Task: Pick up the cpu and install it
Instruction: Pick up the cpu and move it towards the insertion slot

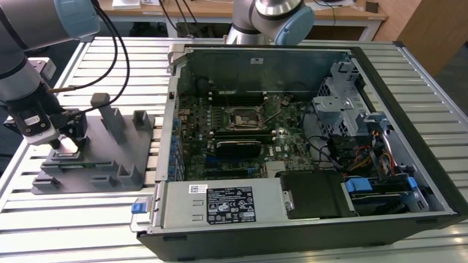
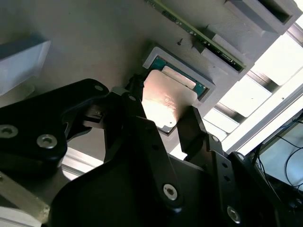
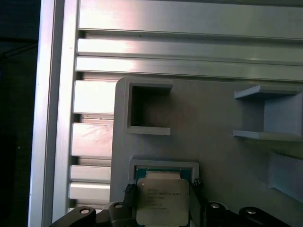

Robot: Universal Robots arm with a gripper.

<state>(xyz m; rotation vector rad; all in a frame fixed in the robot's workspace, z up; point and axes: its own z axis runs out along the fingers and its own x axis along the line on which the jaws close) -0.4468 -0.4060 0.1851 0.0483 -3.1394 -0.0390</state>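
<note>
Faint grey print in a few lines stood on the metal top of the cpu (image 3: 162,201) (image 2: 166,101) in both wrist views, too faint to read. In the exterior view a black label (image 1: 228,205) with white print lay on the grey power supply box (image 1: 183,213), with a small white sticker (image 1: 197,188) just beside it. A white tag (image 1: 30,120) sat on the arm (image 1: 18,82). A pale sticker (image 1: 255,60) sat on the inner wall of the computer case (image 1: 307,233). No word or number could be read.
</note>
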